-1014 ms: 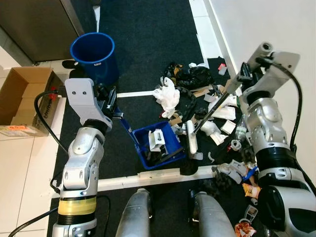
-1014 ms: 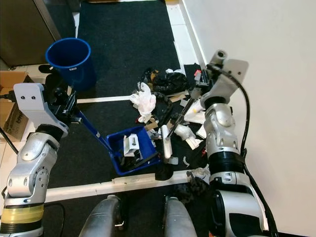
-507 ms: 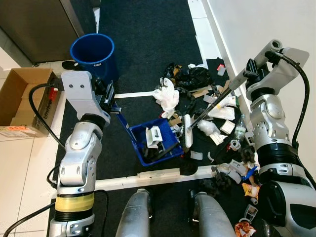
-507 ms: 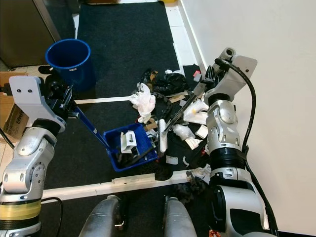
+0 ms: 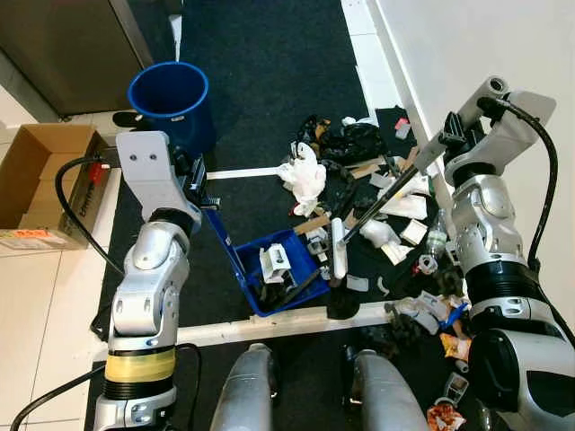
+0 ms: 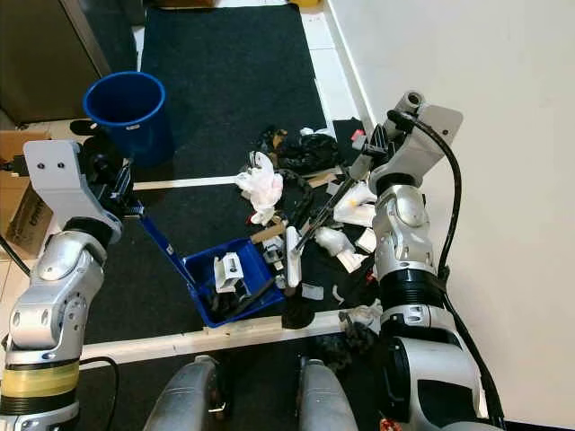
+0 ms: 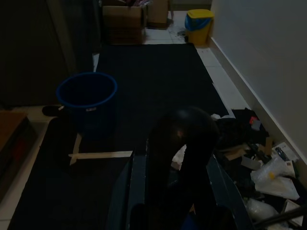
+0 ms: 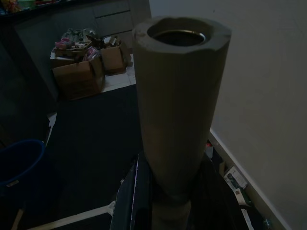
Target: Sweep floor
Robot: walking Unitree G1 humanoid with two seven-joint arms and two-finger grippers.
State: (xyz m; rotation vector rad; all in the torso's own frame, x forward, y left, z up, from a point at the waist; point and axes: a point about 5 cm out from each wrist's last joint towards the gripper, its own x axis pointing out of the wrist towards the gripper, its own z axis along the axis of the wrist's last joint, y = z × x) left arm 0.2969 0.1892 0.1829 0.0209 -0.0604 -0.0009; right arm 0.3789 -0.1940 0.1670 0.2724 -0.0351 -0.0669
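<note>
Dustpan (image 5: 280, 272) now nearer the feet on black carpet (image 5: 269, 63), both hands clamped on handles.

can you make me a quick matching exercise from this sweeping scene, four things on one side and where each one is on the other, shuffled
Things:
1. blue bucket
2. cardboard box
3. blue dustpan
4. brush head

Places:
A. at the dustpan's open edge, beside the litter
B. on the pale tiles at the robot's far left
C. on the dark mat, trash inside it
D. upright at the far left edge of the mat

Pairs: 1-D, 2-B, 3-C, 4-A
</note>
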